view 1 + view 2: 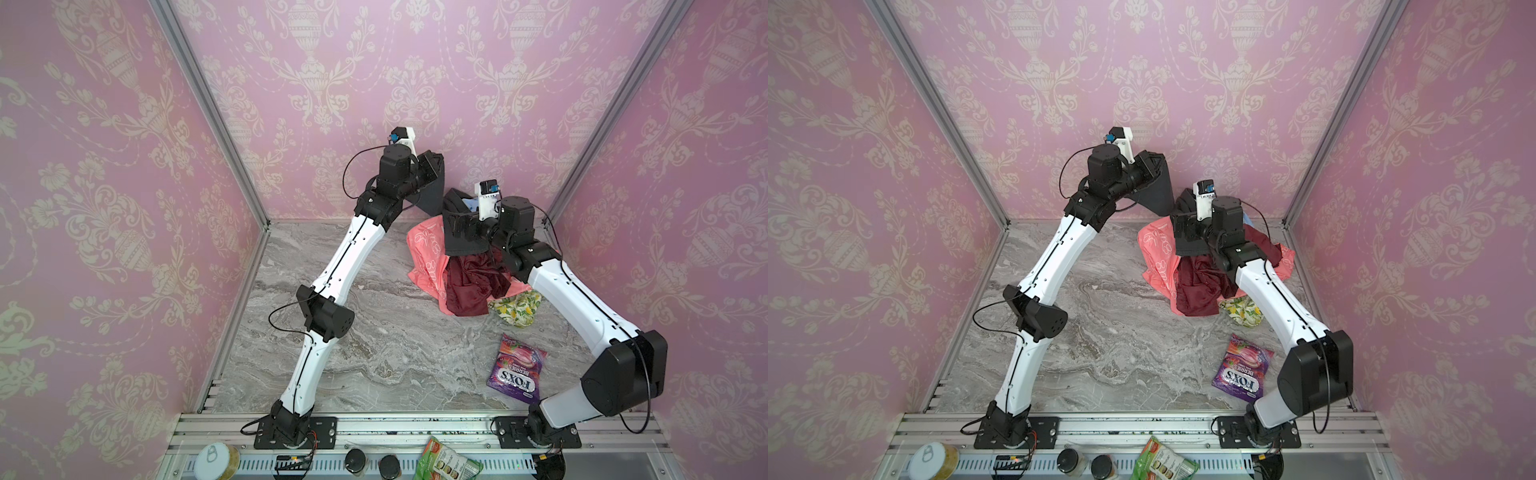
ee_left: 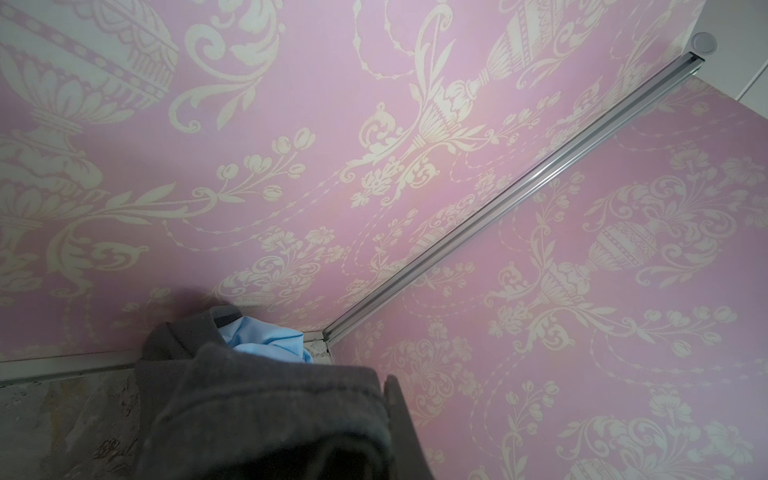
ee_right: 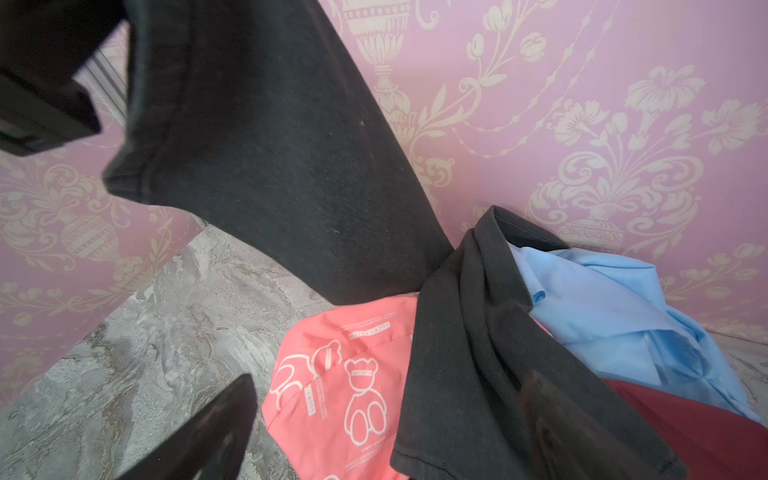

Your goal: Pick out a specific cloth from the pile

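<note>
The cloth (image 1: 430, 195) is dark charcoal with stitched hems. My left gripper (image 1: 432, 166) is shut on its upper end, raised close to the back wall. In the left wrist view the cloth (image 2: 257, 407) wraps the jaws, and only one finger (image 2: 399, 415) shows. From there the cloth (image 3: 291, 166) hangs down, and its lower part trails across the pile (image 1: 473, 282) of maroon, coral-pink (image 3: 345, 374), light blue (image 3: 602, 311) and yellow floral (image 1: 517, 307) cloths. My right gripper (image 3: 386, 415) stands open low over the pile, with a band of the dark cloth lying between its fingers (image 3: 208, 428).
A purple Fox's candy bag (image 1: 517, 370) lies on the marble table (image 1: 374, 353) near the right arm's base. Pink patterned walls enclose the table on three sides. A tin (image 1: 216, 461), dark jars (image 1: 355, 459) and a green packet (image 1: 444, 461) sit along the front rail.
</note>
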You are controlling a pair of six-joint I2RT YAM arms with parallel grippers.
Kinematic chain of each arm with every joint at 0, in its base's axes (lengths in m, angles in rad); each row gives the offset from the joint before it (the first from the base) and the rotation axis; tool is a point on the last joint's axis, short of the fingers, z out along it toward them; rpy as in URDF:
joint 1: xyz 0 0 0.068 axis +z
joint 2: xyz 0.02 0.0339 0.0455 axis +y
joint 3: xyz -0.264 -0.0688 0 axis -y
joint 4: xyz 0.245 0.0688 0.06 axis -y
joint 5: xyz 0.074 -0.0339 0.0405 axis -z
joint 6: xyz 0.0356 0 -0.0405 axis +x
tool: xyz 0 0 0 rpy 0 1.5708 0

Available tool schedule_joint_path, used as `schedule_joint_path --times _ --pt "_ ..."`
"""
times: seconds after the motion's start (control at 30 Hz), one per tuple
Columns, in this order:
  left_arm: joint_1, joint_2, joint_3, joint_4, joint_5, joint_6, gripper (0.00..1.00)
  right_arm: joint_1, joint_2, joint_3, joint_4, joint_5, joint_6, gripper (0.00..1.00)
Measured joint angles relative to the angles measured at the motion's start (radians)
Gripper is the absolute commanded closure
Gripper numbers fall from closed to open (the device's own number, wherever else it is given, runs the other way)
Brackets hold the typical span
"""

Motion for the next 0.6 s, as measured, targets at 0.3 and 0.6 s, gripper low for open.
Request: schedule_joint_path --times 0.3,0.6 --pt "-0.006 -0.004 0.000 -0.003 0.031 0.023 1.00 -0.098 0.130 0.113 -0.087 -0.008 0.074 0.04" --pt "-0.039 -0.004 0.000 -0.029 0.052 0.045 1.00 -0.135 0.367 0.378 -0.235 -0.070 0.067 0.23"
